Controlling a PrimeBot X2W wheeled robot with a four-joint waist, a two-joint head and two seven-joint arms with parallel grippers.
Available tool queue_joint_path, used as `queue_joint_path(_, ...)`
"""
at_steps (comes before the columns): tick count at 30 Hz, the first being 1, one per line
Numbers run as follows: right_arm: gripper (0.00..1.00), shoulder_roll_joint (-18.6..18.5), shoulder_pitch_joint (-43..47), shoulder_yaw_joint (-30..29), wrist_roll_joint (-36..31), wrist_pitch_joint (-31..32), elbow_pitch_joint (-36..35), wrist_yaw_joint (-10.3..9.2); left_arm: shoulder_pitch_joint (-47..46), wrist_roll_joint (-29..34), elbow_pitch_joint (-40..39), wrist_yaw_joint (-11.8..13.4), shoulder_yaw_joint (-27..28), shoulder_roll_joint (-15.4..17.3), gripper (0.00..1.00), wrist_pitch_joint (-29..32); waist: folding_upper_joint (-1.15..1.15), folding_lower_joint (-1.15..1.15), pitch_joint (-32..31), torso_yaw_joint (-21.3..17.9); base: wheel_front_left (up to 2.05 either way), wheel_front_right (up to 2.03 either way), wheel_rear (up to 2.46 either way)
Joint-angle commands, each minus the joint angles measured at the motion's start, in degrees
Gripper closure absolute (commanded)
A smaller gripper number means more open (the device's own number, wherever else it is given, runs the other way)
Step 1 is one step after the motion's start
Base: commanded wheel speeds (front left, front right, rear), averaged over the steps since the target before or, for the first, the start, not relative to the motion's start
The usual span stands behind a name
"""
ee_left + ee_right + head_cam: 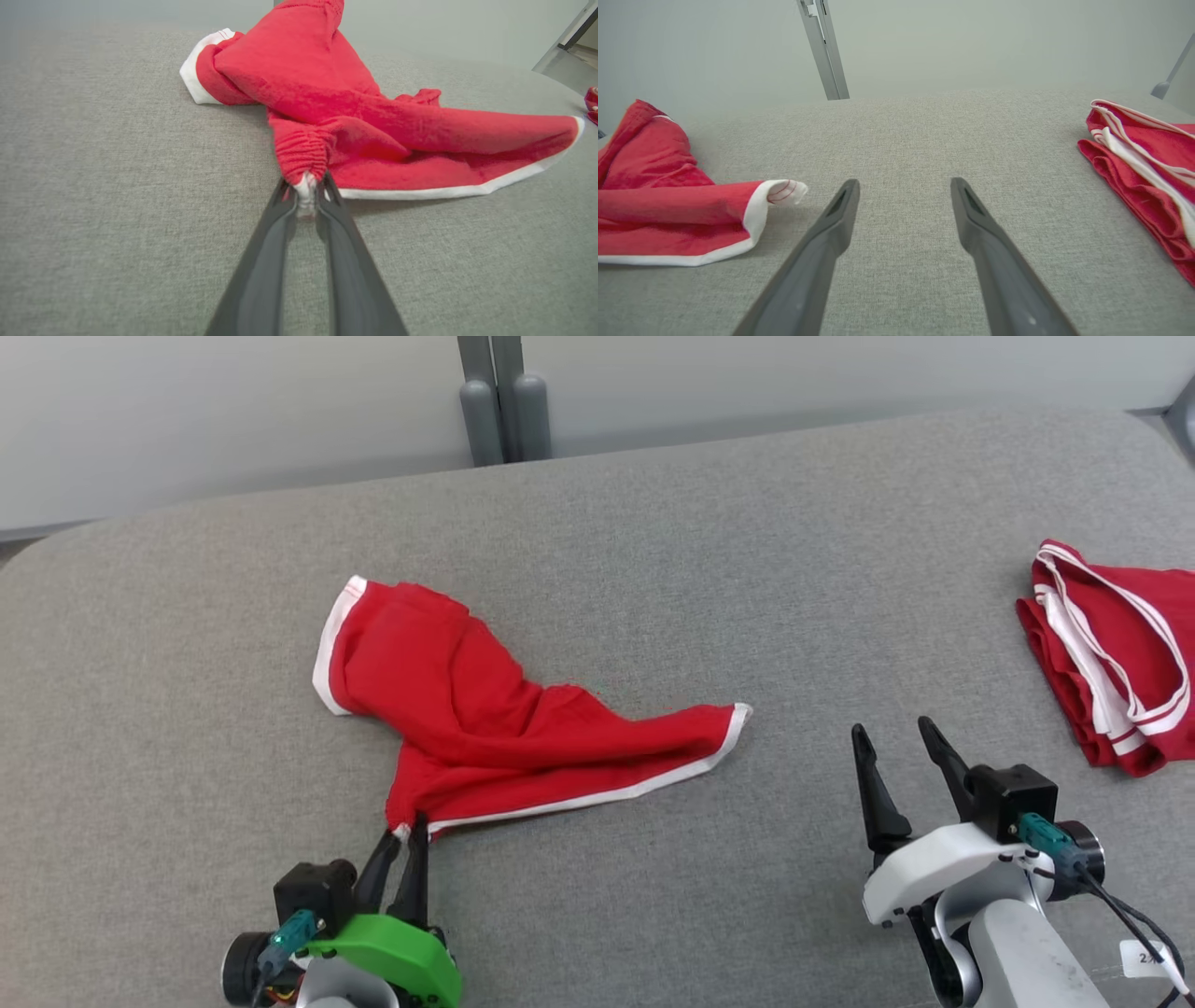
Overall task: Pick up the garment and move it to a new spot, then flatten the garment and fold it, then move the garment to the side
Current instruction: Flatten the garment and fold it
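Head view: red garment [485, 709] lies crumpled mid-way across the grey padded surface [653, 523]. Left gripper [403, 831] pinches its near corner; right gripper [892, 728], fingers spread and empty, sits toward the surface's right. Folded red cloth [1111, 663] lies at its right edge.

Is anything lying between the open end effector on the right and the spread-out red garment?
Nothing visible. Only bare grey surface separates the right end effector from the garment; the folded red pile lies farther right, out of the way.
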Motion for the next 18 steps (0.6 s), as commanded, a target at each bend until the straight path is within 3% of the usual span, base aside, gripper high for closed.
queue_joint_path(1,0.00,-0.13,0.77,0.06,0.57,-0.13,0.07,-0.05,0.97,0.29,-0.05,0.27,0.75,0.27,0.00,0.00,0.00,0.00,-0.74,-0.54,0.00,0.00,0.00)
queue_joint_path(11,0.00,-0.11,0.73,1.78,1.99,-0.13,-4.12,-0.05,2.06,4.41,-4.75,3.03,2.98,0.26,0.00,0.00,0.00,0.00,-0.41,-0.59,0.00,0.00,0.00)
queue_joint_path(18,0.00,-0.12,0.57,3.15,2.62,-0.13,-4.53,-0.05,2.76,2.72,-5.05,2.82,1.82,0.27,0.00,0.00,0.00,0.00,0.21,-0.26,0.00,0.00,0.00)
